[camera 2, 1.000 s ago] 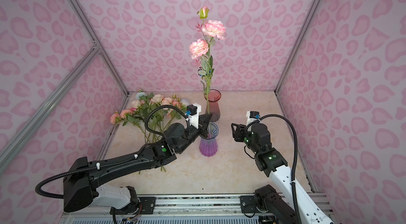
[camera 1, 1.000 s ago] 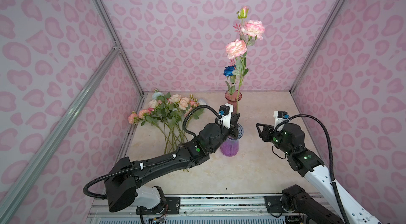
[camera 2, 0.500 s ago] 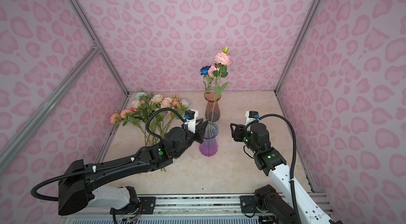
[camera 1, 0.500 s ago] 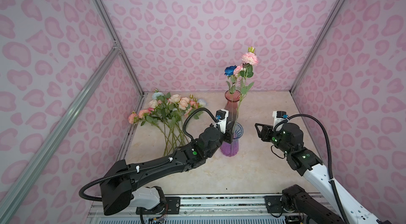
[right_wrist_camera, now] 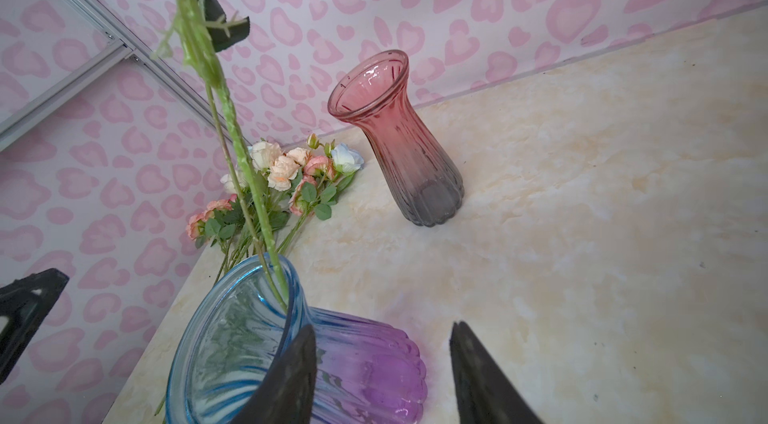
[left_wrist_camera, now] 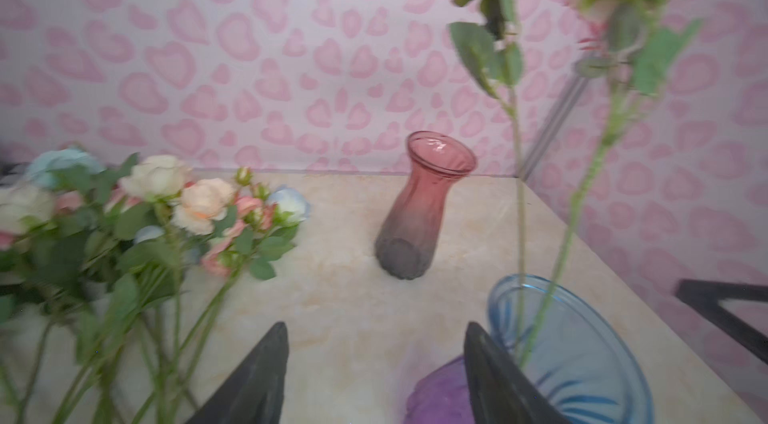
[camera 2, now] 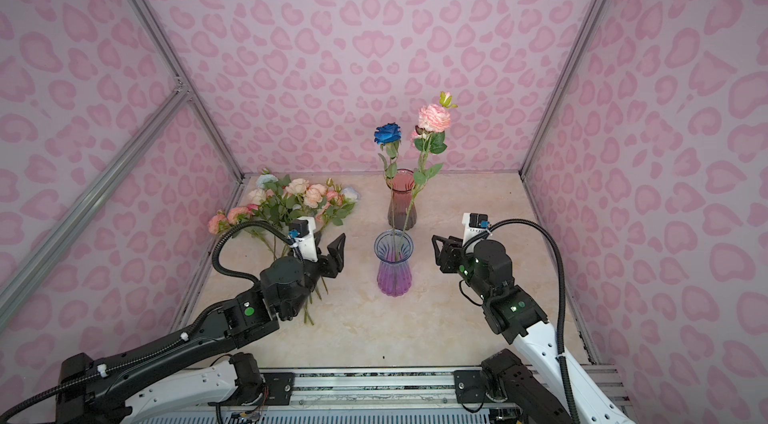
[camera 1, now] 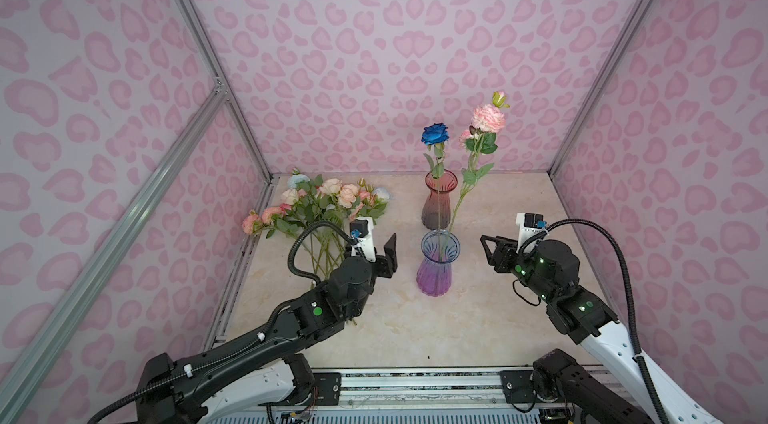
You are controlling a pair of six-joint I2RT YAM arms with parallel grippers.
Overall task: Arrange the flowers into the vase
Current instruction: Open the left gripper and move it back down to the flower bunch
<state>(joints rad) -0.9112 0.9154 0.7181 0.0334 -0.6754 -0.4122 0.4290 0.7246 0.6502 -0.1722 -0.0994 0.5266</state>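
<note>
In both top views a blue rose (camera 1: 434, 135) and a pink rose (camera 1: 488, 118) stand leaning on the rim of the vase (camera 1: 436, 272) in the middle of the surface (camera 1: 498, 318). The bunch (camera 1: 328, 201) lies by the left edge, within reach of the left pincer (camera 1: 380, 247), which is wide open and empty. In the left wrist view its jaws frame bare surface beside the vase. In the right wrist view the right pincer (right_wrist_camera: 382, 328), half open, holds nothing; we judge it hovers to steady the vase.
</note>
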